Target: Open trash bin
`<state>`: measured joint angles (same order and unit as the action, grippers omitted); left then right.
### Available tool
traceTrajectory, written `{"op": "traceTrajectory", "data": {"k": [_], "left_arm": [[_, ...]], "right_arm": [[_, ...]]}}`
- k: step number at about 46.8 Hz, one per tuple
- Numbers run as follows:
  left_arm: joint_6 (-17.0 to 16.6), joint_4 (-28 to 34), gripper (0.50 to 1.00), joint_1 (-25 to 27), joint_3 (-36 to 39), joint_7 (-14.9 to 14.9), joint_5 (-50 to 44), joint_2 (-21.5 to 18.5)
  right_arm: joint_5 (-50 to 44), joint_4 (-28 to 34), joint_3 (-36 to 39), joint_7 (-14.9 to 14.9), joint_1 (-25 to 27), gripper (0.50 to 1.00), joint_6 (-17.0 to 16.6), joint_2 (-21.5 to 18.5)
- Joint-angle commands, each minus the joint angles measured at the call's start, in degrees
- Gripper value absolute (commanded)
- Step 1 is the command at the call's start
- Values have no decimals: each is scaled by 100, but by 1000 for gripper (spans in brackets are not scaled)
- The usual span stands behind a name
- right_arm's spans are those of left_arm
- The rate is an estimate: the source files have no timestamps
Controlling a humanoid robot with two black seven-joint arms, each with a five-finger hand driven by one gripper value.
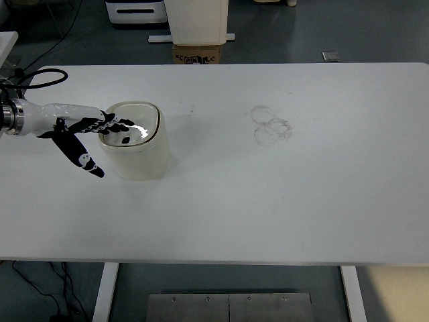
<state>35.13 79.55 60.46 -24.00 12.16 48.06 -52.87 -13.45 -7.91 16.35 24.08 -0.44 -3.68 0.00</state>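
Observation:
A small cream trash bin (139, 155) stands on the left part of the white table (268, 194). Its lid (137, 127) is closed. My left hand (94, 134) comes in from the left edge. Its fingers (117, 125) are stretched out flat on the lid, with the fingertips resting on it. The thumb (87, 161) hangs down beside the bin's left wall. The hand grasps nothing. The right arm is out of view.
Faint ring marks (270, 125) show on the table right of centre. A black cable (40, 79) lies at the far left corner. Beyond the far edge stand a cardboard box (198, 54) and a white container (197, 20).

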Motion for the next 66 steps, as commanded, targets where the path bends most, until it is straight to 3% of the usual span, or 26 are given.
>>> {"op": "traceTrajectory", "data": {"k": [1,13,19,27,43,53,66], "left_arm": [[-13,-36,1000,185,-25,-12,-130,5],[-13,-62,1000,221,-17,-12,-174,49],[-13,-115,1000,159,-17,-12,-130,391],[-13,-133,1000,159,-8,-12,-122,515],[-13,-124,1000,-148,-17,-3,-104,348],[-13,-431,1000,581,-78,-12,-323,506],[-13,-598,1000,836,-183,-12,-560,524]], "right_arm": [[0,0,0,0,0,991,-1,0],[0,0,0,0,0,991,-1,0],[0,0,0,0,0,991,-1,0],[0,0,0,0,0,991,-1,0],[0,0,0,0,0,991,-1,0],[0,0,0,0,0,991,-1,0],[0,0,0,0,0,991,-1,0]]}}
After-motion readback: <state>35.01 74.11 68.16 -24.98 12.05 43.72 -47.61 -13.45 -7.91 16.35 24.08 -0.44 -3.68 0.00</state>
